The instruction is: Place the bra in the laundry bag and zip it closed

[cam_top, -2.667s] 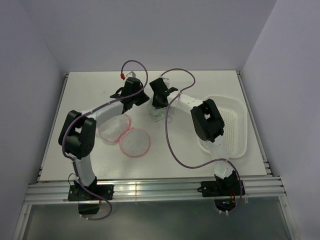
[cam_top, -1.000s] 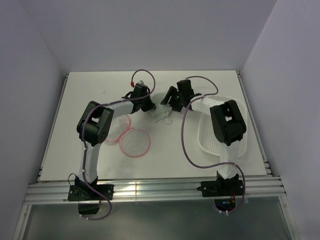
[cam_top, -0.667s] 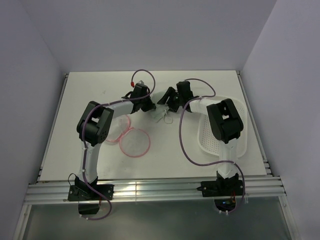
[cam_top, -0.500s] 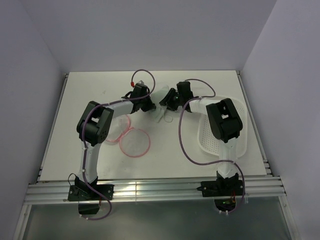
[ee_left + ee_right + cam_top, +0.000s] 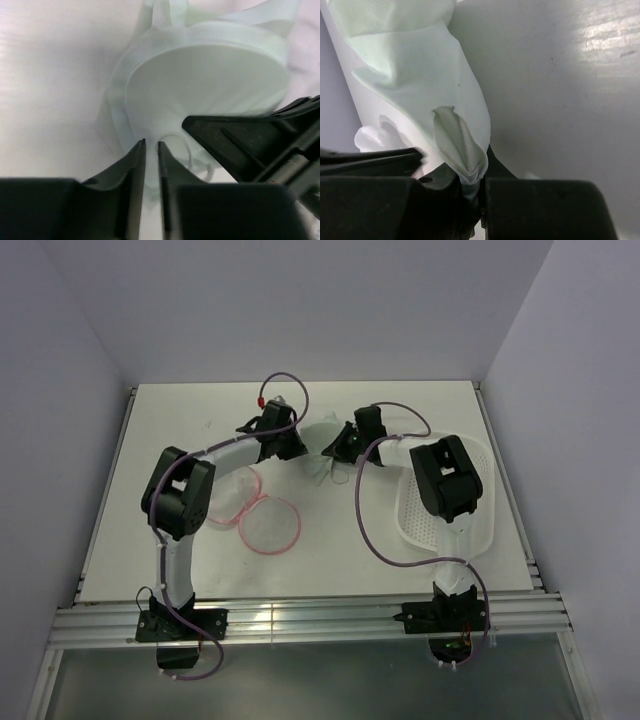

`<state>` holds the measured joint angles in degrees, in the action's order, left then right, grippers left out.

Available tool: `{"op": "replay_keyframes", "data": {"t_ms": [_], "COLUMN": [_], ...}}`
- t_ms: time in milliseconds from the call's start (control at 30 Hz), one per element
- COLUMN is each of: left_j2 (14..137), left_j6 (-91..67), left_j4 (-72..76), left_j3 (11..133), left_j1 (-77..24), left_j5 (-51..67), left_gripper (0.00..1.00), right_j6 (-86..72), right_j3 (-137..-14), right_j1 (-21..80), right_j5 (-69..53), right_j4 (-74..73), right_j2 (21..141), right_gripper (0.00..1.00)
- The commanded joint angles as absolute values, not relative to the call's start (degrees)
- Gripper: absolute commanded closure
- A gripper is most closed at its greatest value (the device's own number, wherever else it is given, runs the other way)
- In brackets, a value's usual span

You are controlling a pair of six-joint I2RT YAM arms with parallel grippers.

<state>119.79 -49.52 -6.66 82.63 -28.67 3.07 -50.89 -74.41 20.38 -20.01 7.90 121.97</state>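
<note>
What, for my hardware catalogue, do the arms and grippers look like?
Left arm and right arm: white links, bulky black joints. Left gripper and right gripper: black, two-fingered. A purple cable trails each arm; the left's has a red tag.

Close on a pale mint-white sheer bra (image 5: 205,80), one rounded cup filling the centre and upper right of the frame, more of its fabric bunched at upper centre. At bottom centre, the black left gripper (image 5: 151,146), jaws only a narrow slit apart, tips against the cup's lower edge; any grip on the fabric unclear. Just right of them, a thin pale strap loop (image 5: 189,152). At right, the black right gripper (image 5: 200,127), blurred, overlapping the cup. At left, bare white tabletop (image 5: 50,75).
</note>
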Motion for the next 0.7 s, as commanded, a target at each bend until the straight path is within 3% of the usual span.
{"op": "replay_keyframes", "data": {"t_ms": [0,167,367,500,667], "left_j2": [109.2,100.5,93.3,89.6,91.3], "left_j6": [-45.2,-40.5,-42.5,-44.2,-43.4], "left_j4": [-14.7,-30.8,-50.0,-56.9,-63.7], "left_j3": [86.3,91.2,88.9,85.9,83.1], "left_j1": [-29.0,-29.0,-28.9,-28.8,-29.1], "left_j5": [-5.0,-21.0,-41.6,-47.4,-50.2], "left_gripper": [0.75,0.64,0.41,0.35,0.36], "right_j6": [-48.6,-47.1,-45.5,-45.1,-45.2], "right_j3": [-73.0,-71.5,-69.1,-67.4,-63.7], "right_j1": [20.7,20.7,20.7,20.9,22.8], "right_j5": [-19.8,-20.0,-22.8,-25.0,-27.6], "right_j4": [8.5,6.2,2.7,1.6,1.8], "right_j2": [116.6,110.8,102.9,98.3,93.5], "right_gripper": [0.97,0.99,1.0,1.0,1.0]}}
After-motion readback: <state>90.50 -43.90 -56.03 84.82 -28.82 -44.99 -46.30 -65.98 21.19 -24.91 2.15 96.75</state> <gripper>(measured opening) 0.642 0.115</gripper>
